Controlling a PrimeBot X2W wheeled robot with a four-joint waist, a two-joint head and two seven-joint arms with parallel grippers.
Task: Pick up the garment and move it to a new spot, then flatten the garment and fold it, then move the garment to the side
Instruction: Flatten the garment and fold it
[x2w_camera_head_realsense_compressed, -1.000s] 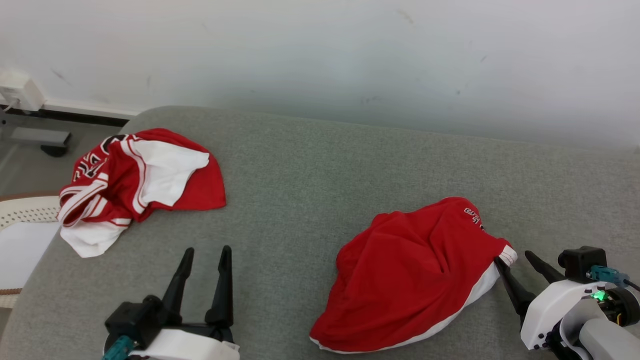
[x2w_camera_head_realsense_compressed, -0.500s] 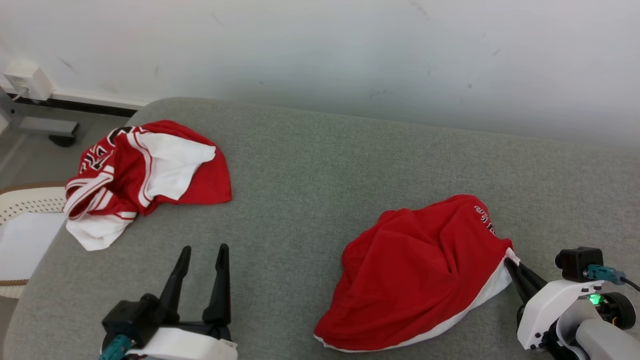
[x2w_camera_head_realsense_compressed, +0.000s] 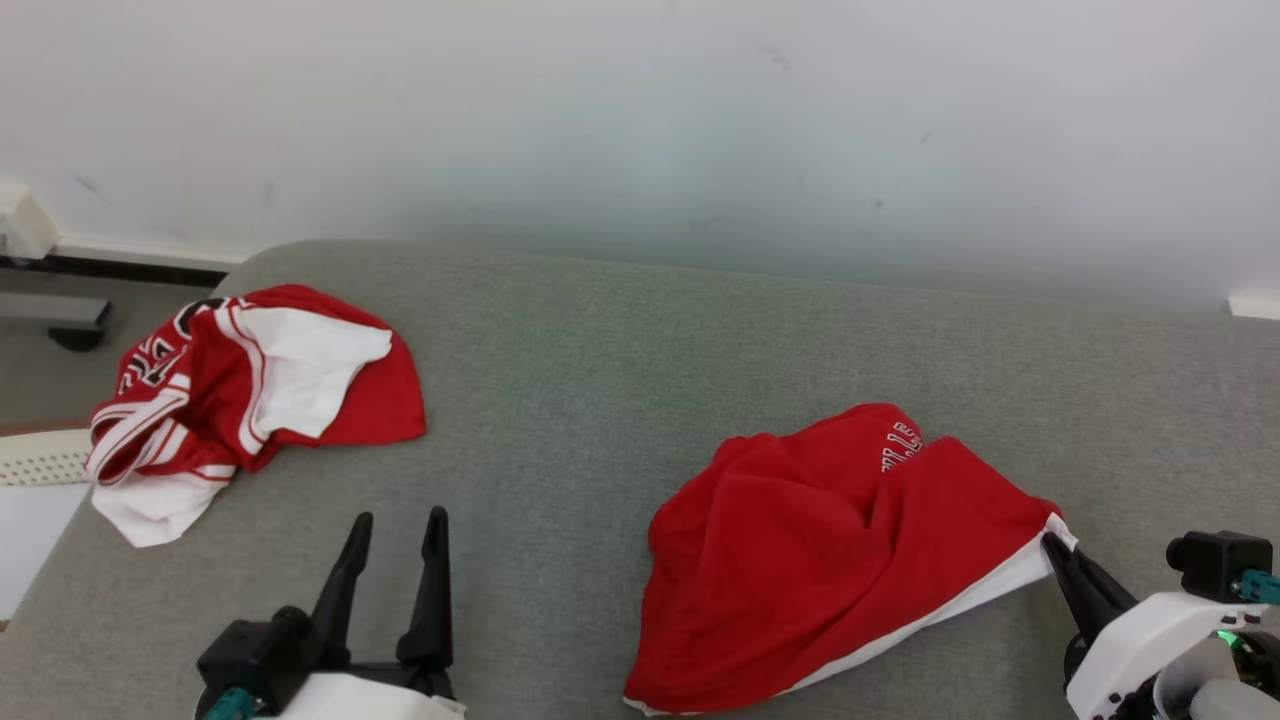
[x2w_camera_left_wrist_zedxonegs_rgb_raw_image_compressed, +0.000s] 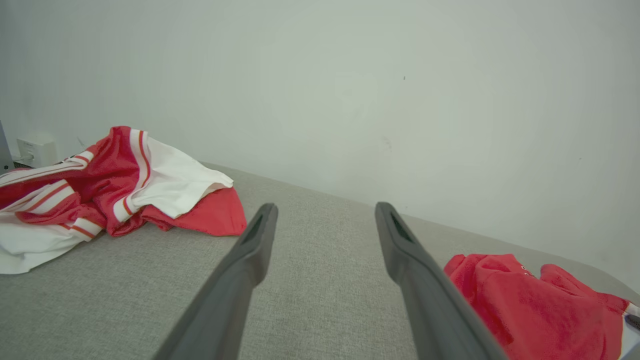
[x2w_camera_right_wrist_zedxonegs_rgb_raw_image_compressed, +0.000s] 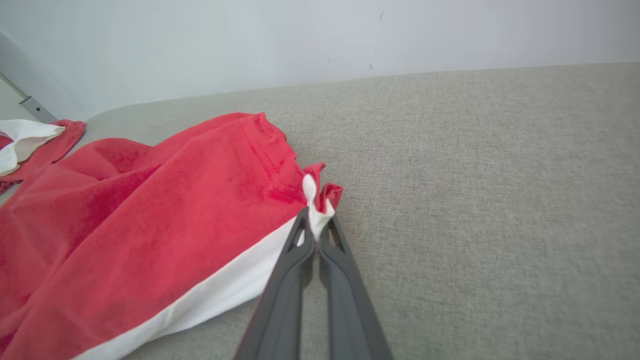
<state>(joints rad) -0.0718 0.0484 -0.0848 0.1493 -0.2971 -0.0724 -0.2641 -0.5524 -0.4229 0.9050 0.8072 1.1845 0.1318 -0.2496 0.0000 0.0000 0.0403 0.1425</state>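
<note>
Garment lies crumpled, corner pinched by the right gripper, left gripper spread empty; moving, flattening, folding all remain

No text reads in full. On the red garment, a short run of white lettering sits near the upper fold, creased and seen at a slant; the characters do not resolve. On the red-and-white jersey at far left, large black characters with white outline run along the crumpled edge, partly folded under; digits or letters, cannot tell.
</note>
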